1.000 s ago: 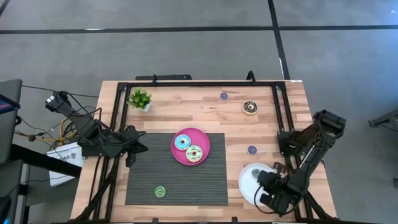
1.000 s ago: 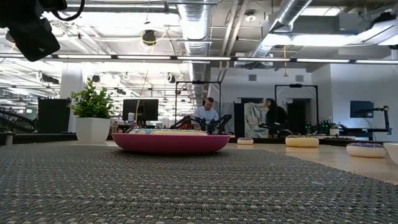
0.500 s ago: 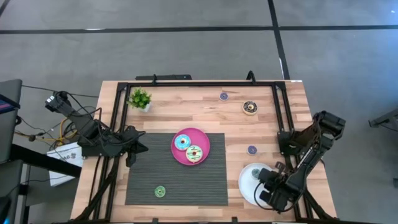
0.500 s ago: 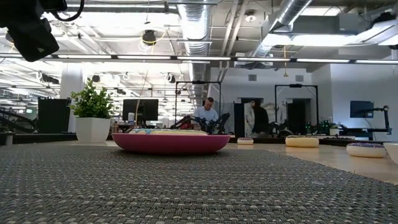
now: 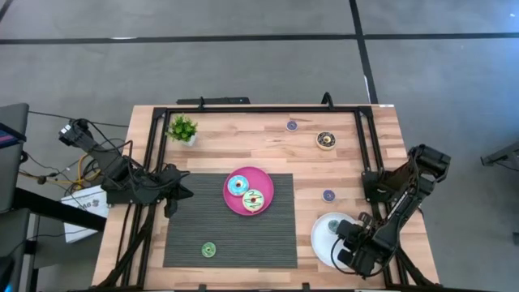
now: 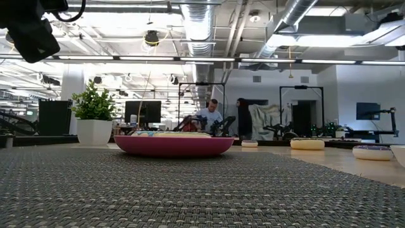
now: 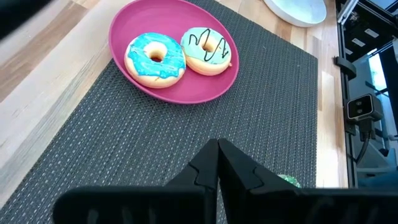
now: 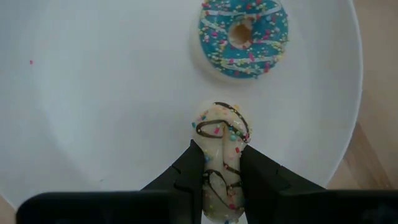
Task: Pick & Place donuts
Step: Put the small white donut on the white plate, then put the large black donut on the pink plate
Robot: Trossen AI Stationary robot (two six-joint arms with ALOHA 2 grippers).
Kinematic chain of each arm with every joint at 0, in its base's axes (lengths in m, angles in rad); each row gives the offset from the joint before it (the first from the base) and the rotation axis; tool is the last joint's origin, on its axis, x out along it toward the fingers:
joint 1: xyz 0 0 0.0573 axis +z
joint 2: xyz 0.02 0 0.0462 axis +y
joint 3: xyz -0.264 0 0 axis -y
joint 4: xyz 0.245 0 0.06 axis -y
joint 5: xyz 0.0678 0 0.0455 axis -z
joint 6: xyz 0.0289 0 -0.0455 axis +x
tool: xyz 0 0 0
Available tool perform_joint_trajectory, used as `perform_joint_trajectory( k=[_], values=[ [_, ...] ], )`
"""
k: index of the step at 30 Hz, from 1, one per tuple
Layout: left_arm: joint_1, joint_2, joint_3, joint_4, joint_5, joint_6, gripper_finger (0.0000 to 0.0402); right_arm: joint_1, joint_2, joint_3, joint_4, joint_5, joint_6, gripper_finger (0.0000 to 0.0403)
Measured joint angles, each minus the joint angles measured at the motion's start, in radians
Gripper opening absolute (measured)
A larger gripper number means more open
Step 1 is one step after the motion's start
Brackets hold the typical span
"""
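My right gripper hangs over the white plate near the table's near right corner and is shut on a cream donut with chocolate drizzle and sprinkles. A blue sprinkled donut lies flat on that plate. My left gripper waits shut above the mat's left edge. The pink plate carries a blue donut and a mint donut. A green donut lies on the mat. My right gripper pinches the cream donut between its two fingers, one on each flat face, at the ring's near part. The fingers come from above, pointing down. The donut stands on edge over the white plate; whether it touches the plate I cannot tell.
On the bare wood lie a purple donut, a chocolate-topped donut and another purple one. A small potted plant stands at the far left. A dark woven mat covers the near middle. People stand in the room behind.
My right gripper has edged slightly toward the far edge over the white plate, staying shut on the cream donut. A person in the room behind has walked to the left.
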Motion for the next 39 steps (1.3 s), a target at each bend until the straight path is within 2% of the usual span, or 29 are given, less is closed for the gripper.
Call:
perform_joint_trajectory(
  k=[11, 14, 20, 24, 30, 39],
  values=[
    [0.000, 0.000, 0.000, -0.006, 0.002, 0.012, 0.0000, 0.000, 0.000, 0.000, -0.010, -0.001, 0.028, 0.0084],
    [0.000, 0.000, 0.000, -0.006, 0.002, 0.013, 0.0000, 0.000, 0.000, 0.001, -0.015, -0.001, 0.054, 0.0118],
    [0.000, 0.000, 0.000, -0.007, 0.003, 0.013, 0.0000, 0.000, 0.000, 0.001, -0.021, 0.000, 0.059, 0.0213],
    [0.000, 0.000, 0.000, -0.007, 0.003, 0.014, 0.0000, 0.000, 0.000, 0.001, -0.023, 0.000, 0.059, 0.0250],
    [0.000, 0.000, 0.000, -0.007, 0.006, 0.038, 0.0000, 0.000, 0.000, 0.019, -0.048, 0.000, 0.067, 0.0254],
    [0.000, 0.000, 0.000, -0.011, 0.006, 0.057, 0.0000, -0.007, 0.000, 0.161, -0.287, 0.030, 0.098, 0.0253]
  ],
)
